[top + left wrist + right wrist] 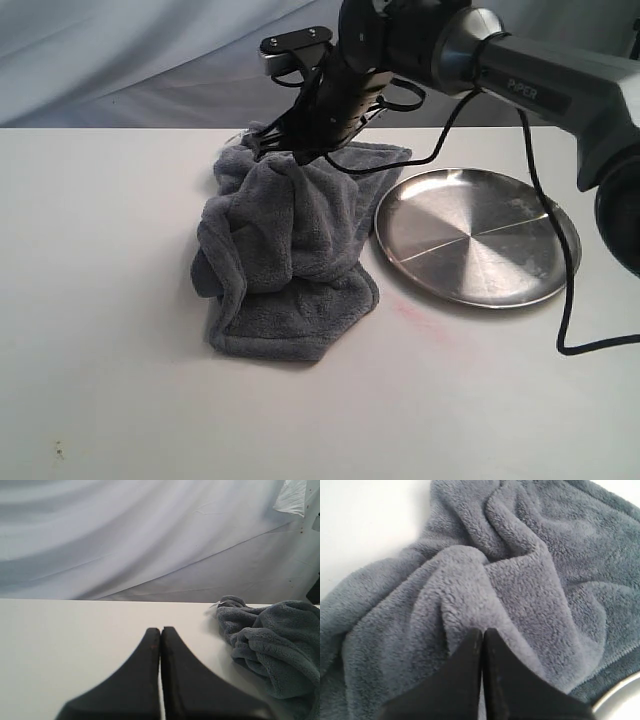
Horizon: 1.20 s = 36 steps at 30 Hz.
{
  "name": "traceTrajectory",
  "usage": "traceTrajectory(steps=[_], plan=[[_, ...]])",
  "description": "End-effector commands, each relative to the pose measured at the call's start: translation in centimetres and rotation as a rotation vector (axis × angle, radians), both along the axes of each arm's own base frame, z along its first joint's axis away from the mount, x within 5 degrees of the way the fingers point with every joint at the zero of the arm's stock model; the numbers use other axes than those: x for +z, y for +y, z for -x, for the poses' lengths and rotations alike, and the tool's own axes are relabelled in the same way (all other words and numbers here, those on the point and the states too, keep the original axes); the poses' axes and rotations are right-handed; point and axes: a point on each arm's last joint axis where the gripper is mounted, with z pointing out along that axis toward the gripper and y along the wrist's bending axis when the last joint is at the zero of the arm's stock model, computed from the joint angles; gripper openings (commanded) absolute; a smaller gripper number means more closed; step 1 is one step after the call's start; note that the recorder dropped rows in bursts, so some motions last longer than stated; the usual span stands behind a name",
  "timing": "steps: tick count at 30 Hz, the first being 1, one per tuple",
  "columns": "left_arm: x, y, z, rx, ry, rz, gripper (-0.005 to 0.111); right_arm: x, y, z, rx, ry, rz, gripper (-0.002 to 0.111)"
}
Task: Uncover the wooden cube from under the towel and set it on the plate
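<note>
**Three cameras: one wide, two on the wrists**

The exterior camera stands high off the near edge of the table (100, 330). It looks down and across toward the pale backdrop (120, 50), far enough off to hold the towel (285, 250) at centre frame and the plate (470, 235) at centre right. The left wrist camera sits low over the tabletop and looks nearly level past the left gripper (160, 635) to the same backdrop, with the towel near but off to one side. The right wrist camera looks steeply down past the right gripper (482, 637) from very close, so plush fills its frame, with a sliver of plate rim at one corner. All three views share the towel.
</note>
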Motion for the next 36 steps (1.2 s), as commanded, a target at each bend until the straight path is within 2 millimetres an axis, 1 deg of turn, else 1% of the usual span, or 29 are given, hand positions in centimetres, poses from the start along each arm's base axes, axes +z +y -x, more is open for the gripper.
traceTrajectory(steps=[1,6,10,16,21,25,29,33,34,36], plan=[[-0.1,0.0,0.0,-0.001,0.001,0.002,0.001,0.5,1.7,0.6,0.038,-0.048,-0.029,0.0],[-0.1,0.0,0.0,-0.001,0.001,0.002,0.001,0.7,3.5,1.5,0.073,-0.08,-0.05,0.0],[-0.1,0.0,0.0,-0.001,0.001,0.002,0.001,0.7,4.8,2.5,0.102,-0.065,-0.054,0.0],[-0.1,0.0,0.0,-0.001,0.001,0.0,0.001,0.0,6.1,4.7,0.143,0.076,-0.04,0.0],[-0.1,0.0,0.0,-0.001,0.001,0.0,0.001,-0.7,6.6,7.1,0.25,0.192,0.073,0.0],[-0.1,0.0,0.0,-0.001,0.001,0.0,0.001,-0.6,6.4,7.7,0.269,0.232,0.101,0.0],[-0.1,0.0,0.0,-0.001,0.001,0.002,0.001,0.0,5.6,8.6,0.273,0.236,0.115,0.0],[-0.1,0.0,0.0,-0.001,0.001,0.002,0.001,-0.3,3.5,9.1,0.254,0.212,0.175,0.0],[-0.1,0.0,0.0,-0.001,0.001,0.002,0.001,-0.7,3.0,9.3,0.248,0.22,0.18,0.0],[-0.1,0.0,0.0,-0.001,0.001,0.002,0.001,-1.1,1.5,9.2,0.216,0.222,0.175,0.0]])
